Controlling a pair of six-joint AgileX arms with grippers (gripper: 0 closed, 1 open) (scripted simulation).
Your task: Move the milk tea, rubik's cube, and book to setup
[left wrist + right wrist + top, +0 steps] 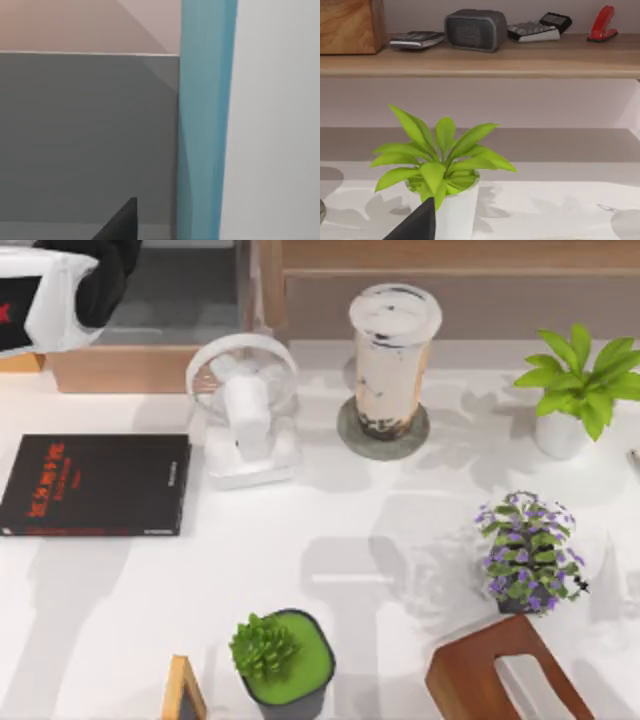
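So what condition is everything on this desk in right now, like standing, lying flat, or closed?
milk tea: upright on a round coaster, lid on.
black book: lying flat, closed.
fan: standing upright.
teal-blue book: upright edge close to the left wrist camera.
leafy plant: upright in its white pot.
purple flower plant: upright.
succulent: upright in its dark pot.

On the worktop there are three plants: one with purple flowers, one with big green leaves, and one small spiky one in a dark pot. There is one milk tea, one white fan just beside it, and one flat black book. On the shelf above the leafy plant there are two calculators, one gray box and one red stapler.
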